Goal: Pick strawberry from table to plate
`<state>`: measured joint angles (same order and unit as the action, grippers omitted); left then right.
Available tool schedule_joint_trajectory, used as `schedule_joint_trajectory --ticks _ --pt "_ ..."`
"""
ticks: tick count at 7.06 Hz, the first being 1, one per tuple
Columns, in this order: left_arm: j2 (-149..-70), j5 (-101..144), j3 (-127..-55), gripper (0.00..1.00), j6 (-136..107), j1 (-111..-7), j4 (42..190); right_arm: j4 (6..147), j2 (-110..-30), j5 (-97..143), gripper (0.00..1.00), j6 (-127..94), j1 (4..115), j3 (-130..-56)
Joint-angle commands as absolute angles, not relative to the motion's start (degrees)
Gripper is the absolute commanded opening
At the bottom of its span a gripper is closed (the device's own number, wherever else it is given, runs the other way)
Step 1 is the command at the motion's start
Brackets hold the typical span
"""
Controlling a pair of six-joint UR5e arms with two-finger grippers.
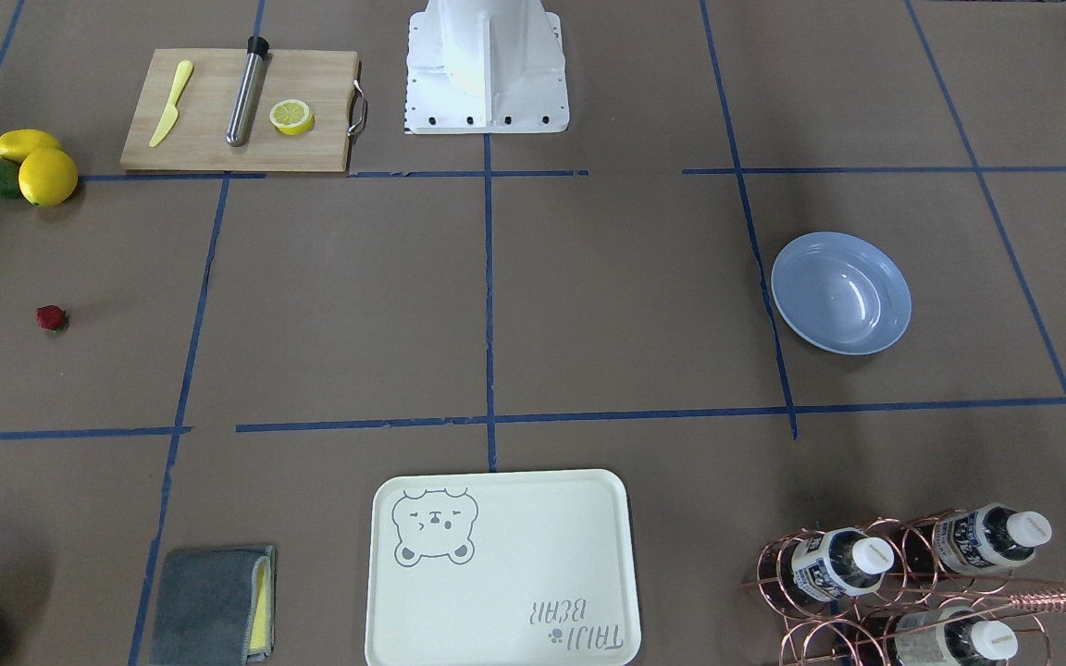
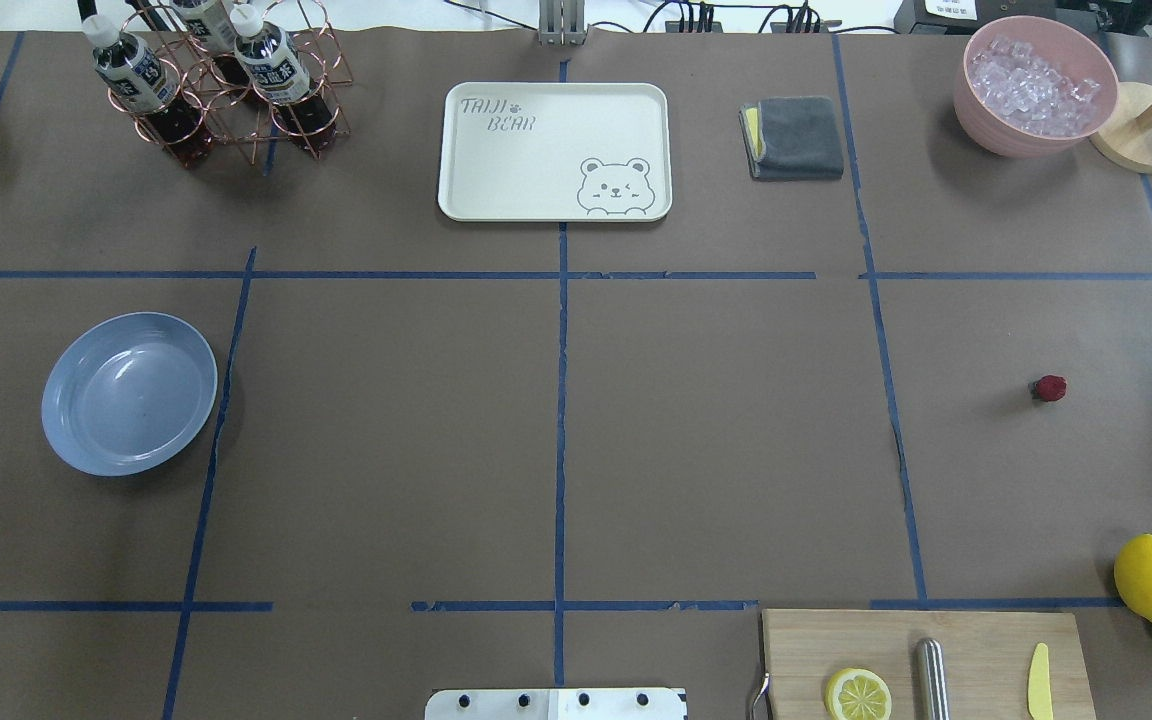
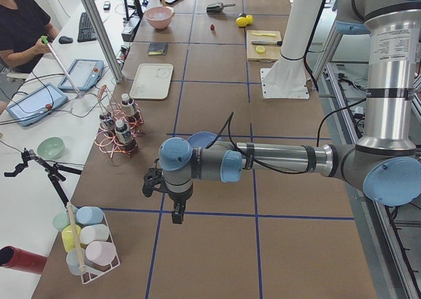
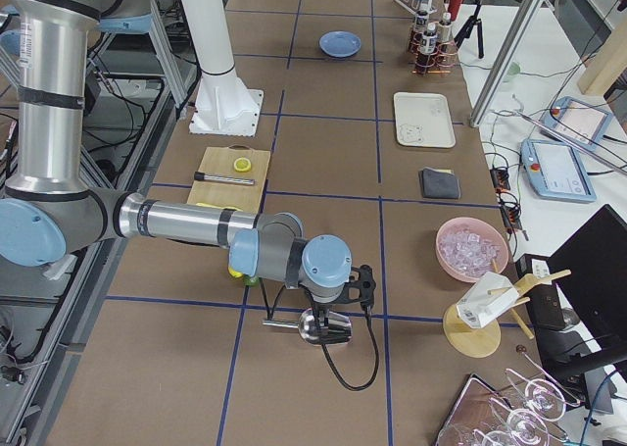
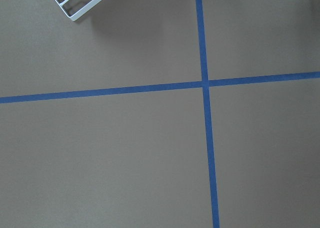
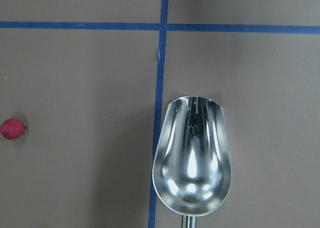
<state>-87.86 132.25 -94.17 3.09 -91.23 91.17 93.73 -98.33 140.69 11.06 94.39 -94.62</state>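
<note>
Overhead exterior: strawberry [image 2: 1048, 388] lying alone on brown-paper surface [image 2: 716, 450], right half, well apart from plate [image 2: 129, 392] at far left. Judged light, soft, easily bruised, apt to roll; best pinched gently across widest part. Plate holding nothing; pink bowl [image 2: 988, 130] filled with ice. Left pincer [image 3: 177, 213] and right pincer [image 4: 316, 315]: open or closed, cannot tell.

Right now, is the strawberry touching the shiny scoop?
Apart. The right wrist view shows bare table and a blue tape line between the strawberry and the metal scoop.
</note>
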Motion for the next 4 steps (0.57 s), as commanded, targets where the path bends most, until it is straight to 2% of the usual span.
schedule_joint_trajectory --ticks 1,4 --pt "-87.89 132.28 -94.31 1.0 3.16 -91.23 91.14 93.69 -97.91 140.63 1.0 10.99 94.39 -94.31" --pt "-88.24 132.36 -96.76 1.0 3.08 -90.8 91.93 93.6 -94.14 140.18 1.0 10.12 94.39 -95.01"
